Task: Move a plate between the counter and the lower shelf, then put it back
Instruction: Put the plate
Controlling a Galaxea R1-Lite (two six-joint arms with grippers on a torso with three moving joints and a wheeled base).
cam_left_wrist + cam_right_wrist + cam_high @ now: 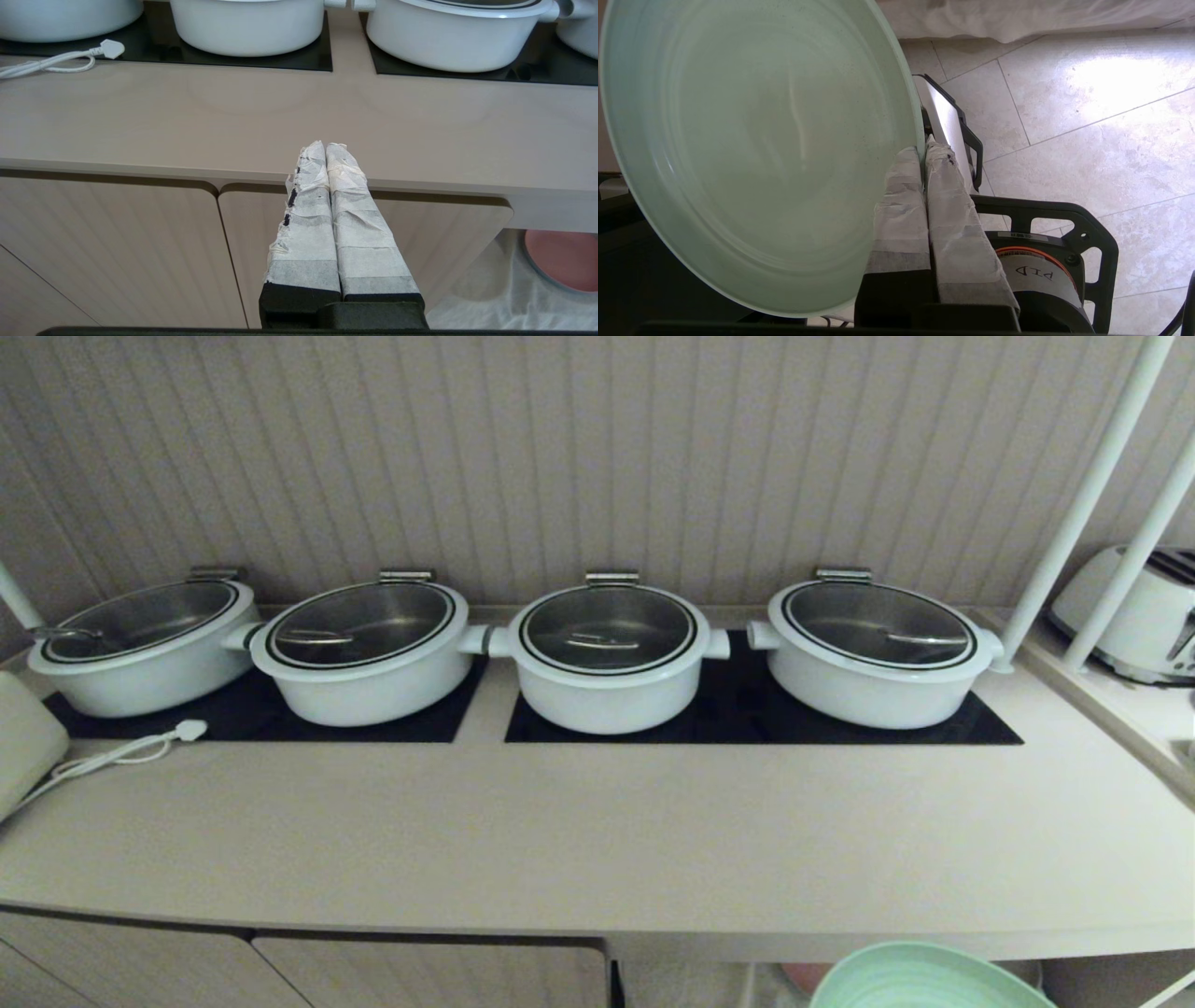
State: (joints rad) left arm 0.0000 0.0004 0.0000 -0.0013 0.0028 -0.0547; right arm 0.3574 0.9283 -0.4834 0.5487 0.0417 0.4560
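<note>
The mint-green plate [752, 149] hangs in the air, and my right gripper [923, 151] is shut on its rim, one taped finger on each side of the edge. In the head view only the plate's top edge [924, 980] shows, below the front edge of the beige counter [597, 840]. The right gripper itself is outside that view. Part of the lower shelf [486, 289], lined with wrinkled white cloth, shows under the counter [233, 116]. My left gripper [325, 147] is shut and empty, parked in front of the cabinet doors.
Several white pots [607, 658] with glass lids stand on black cooktop panels [747, 714]. A white cable with a plug [187, 730] lies at the left. A toaster [1134, 616] and white posts [1074, 513] are at the right. A pink plate [560, 259] rests on the shelf cloth.
</note>
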